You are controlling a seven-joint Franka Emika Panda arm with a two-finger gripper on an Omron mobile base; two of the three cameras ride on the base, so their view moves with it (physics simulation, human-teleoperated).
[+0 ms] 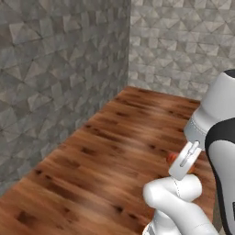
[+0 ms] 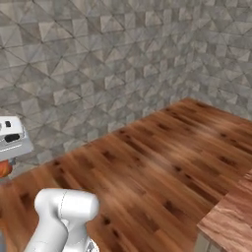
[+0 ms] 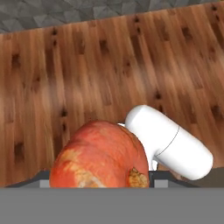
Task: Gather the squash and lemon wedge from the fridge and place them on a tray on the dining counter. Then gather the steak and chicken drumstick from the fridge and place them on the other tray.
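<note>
The squash [image 3: 99, 157] is a round orange-red fruit with pale mottled patches, and it sits low in the hand view, right in front of the camera. It covers the fingertips. My gripper [image 1: 182, 164] is shut on the squash, held above the wooden floor. Slivers of orange squash [image 1: 171, 158] peek out beside the white hand in the left base view. A bit of the squash [image 2: 4, 170] also shows under the hand at the left edge of the right base view. A corner of the dining counter [image 2: 231, 211], with its reddish-brown top, is at the lower right.
A brown plank floor [image 1: 105, 156] spreads ahead. Grey stone-patterned walls [image 1: 59, 69] close it off on the left and at the back, meeting in a corner. A white arm link [image 3: 170, 142] lies below the hand.
</note>
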